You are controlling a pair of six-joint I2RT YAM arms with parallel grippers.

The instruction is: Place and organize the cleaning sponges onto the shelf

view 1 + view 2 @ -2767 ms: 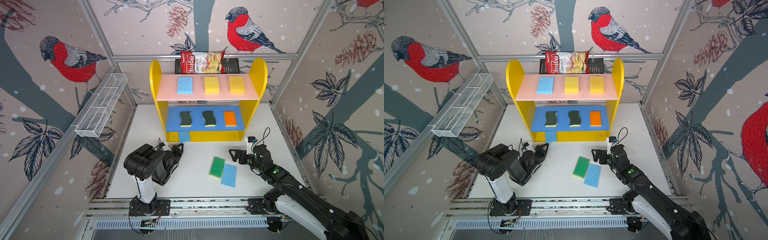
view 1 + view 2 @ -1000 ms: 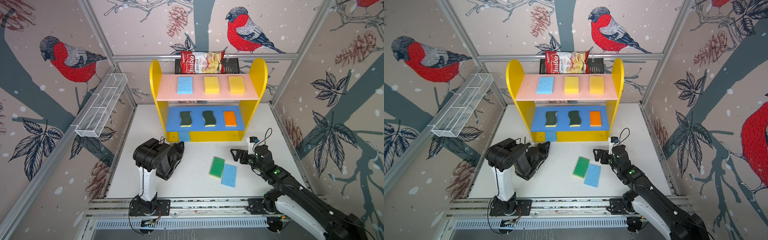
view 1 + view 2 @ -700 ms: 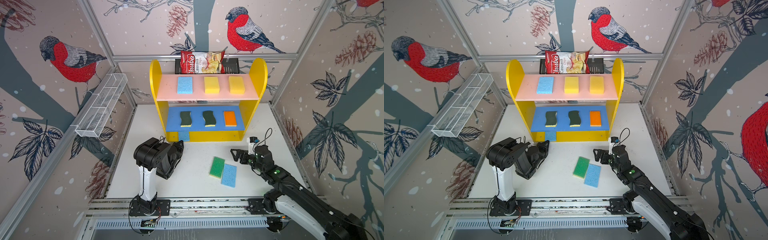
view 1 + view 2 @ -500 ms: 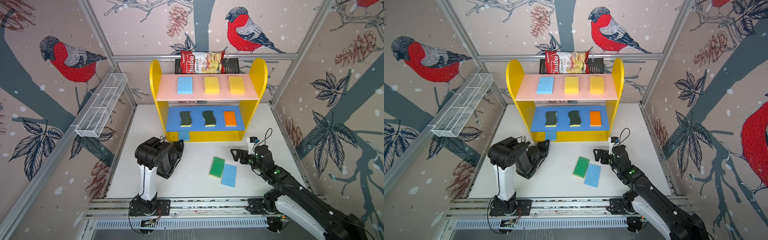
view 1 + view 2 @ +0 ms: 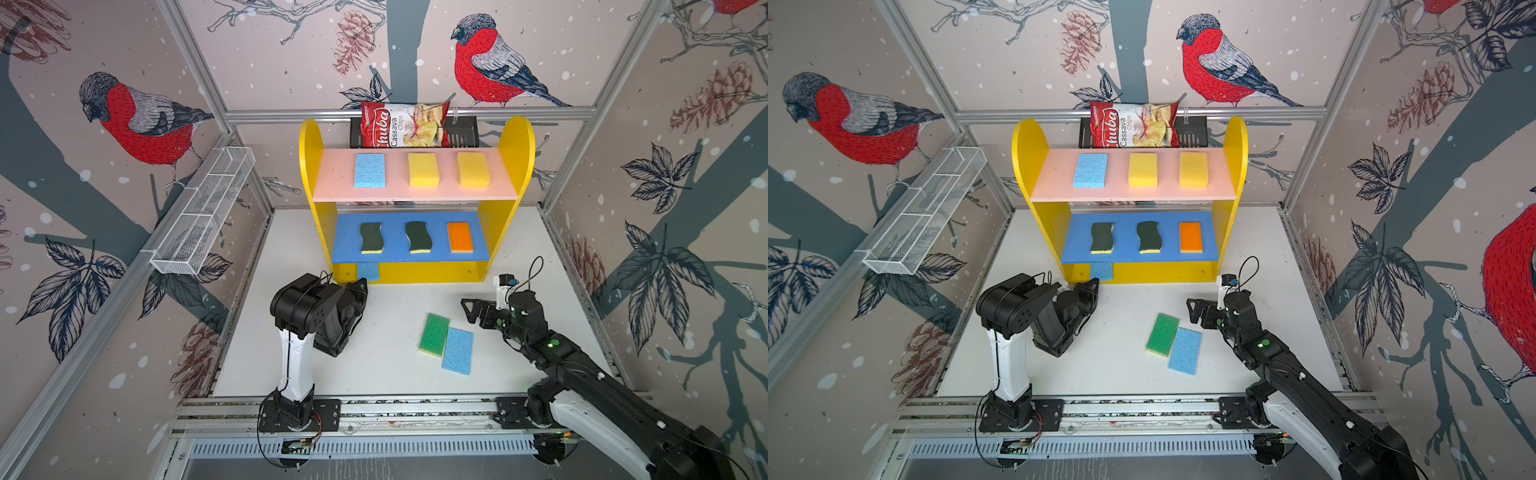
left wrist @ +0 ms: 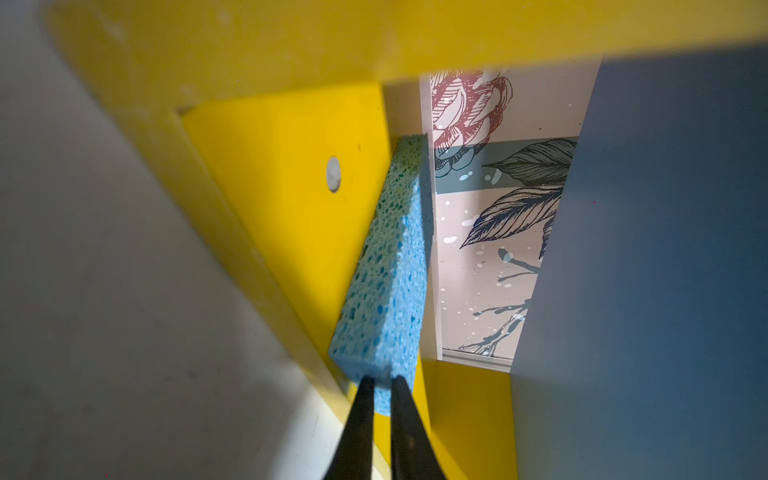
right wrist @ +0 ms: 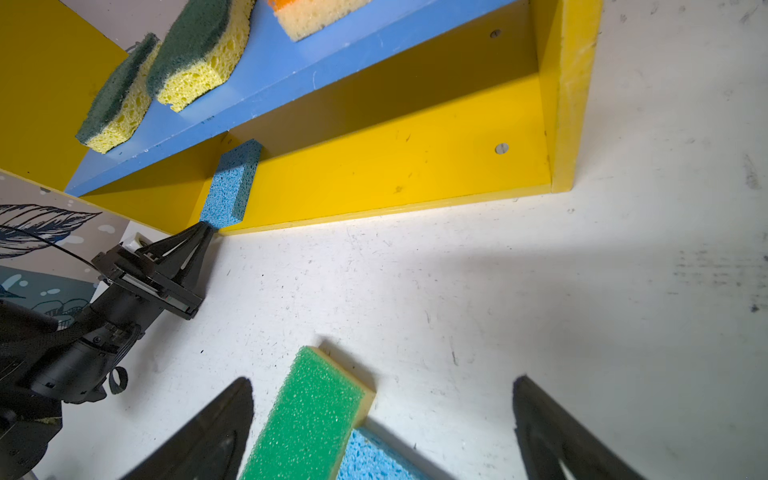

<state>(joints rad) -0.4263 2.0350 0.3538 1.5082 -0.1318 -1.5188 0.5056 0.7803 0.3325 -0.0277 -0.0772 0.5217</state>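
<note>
The shelf [image 5: 513, 166] holds a light blue and two yellow sponges on its pink board, and two dark-green wavy ones and an orange one on its blue board. Another light blue sponge [image 5: 368, 271] [image 6: 386, 270] [image 7: 230, 187] lies on the yellow base at the left end. My left gripper [image 5: 365, 283] [image 6: 379, 378] is shut, its tips against that sponge's near end. A bright green sponge [image 5: 433, 334] [image 7: 307, 415] and a light blue one [image 5: 458, 350] lie touching on the table. My right gripper [image 5: 473, 311] [image 7: 382, 380] stands open just right of them, nothing between its fingers.
A red-and-white chips bag [image 5: 405, 124] sits in a black rack [image 5: 461, 133] behind the shelf. A white wire basket [image 5: 203, 216] hangs on the left wall. The left arm's elbow [image 5: 307, 307] stands raised in front of the shelf's left end.
The left arm's elbow has moved forward and edged right toward the shelf, with its tips staying at the base sponge. The right arm has barely moved.
</note>
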